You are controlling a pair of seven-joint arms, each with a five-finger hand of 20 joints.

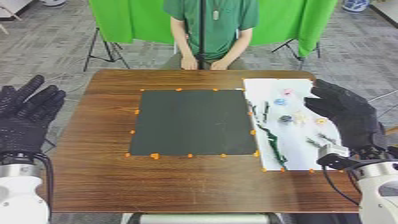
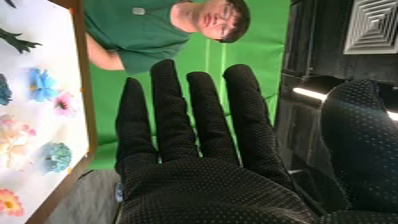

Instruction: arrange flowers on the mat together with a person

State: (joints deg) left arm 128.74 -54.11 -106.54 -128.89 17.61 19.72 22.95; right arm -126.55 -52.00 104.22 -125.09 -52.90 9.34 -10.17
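Where the brown wooden table ends at left, black-gloved left hand is just beside it, fingers only slightly spread. Dark square mat: 1, wood margin at its left. White sheet, along mat's right edge: at least 5 multicoloured flowers. Black-gloved right hand: open, by sheet's right edge. Grey floor; green backdrop.

Mat left — flowers right
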